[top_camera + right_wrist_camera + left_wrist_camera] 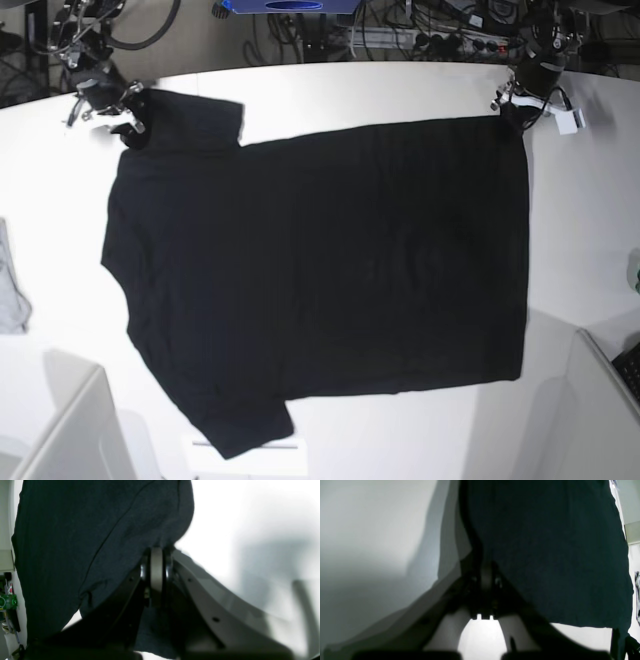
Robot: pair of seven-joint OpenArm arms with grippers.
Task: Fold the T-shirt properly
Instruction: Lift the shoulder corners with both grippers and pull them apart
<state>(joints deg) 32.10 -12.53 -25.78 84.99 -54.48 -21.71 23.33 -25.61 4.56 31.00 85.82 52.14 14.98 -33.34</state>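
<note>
T-shirt (320, 280), black, plain side up: far edge held up, rest on white table (400, 90). Left gripper (513, 108) clamped on hem corner; right gripper (128, 128) clamped on shoulder. Overhead and left wrist views show grey cloth (10, 290), well apart from both. Wrist views show pinched fabric. No legible writing.

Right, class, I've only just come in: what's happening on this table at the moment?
A two-armed robot is handling a black T-shirt that is held up along its far edge, the rest on the white table, plain side up. The right tool is shut on the shoulder at one far corner, and the left tool is shut on the hem corner at the other. No fold shows yet. A small grey cloth lies at the table's edge.
</note>
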